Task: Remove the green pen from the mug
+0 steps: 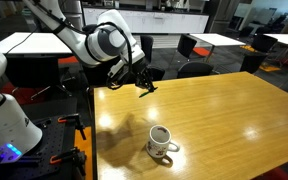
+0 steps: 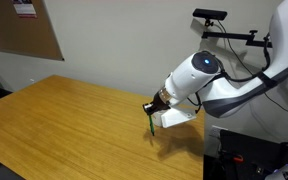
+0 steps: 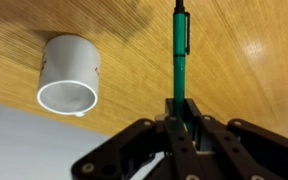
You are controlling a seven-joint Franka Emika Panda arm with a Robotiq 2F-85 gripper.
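The white mug stands upright on the wooden table, near its front edge, with nothing showing inside it. In the wrist view the mug is at the upper left, apart from the pen. My gripper is over the table, close to the mug. It is shut on the green pen, which sticks out straight from between the fingers. In an exterior view the gripper holds the pen pointing down well above the table. The mug is close by in that view.
Black chairs and white tables stand behind the wooden table. A white robot body is at the left of it. A corkboard hangs on the wall. A camera stand rises beside the arm.
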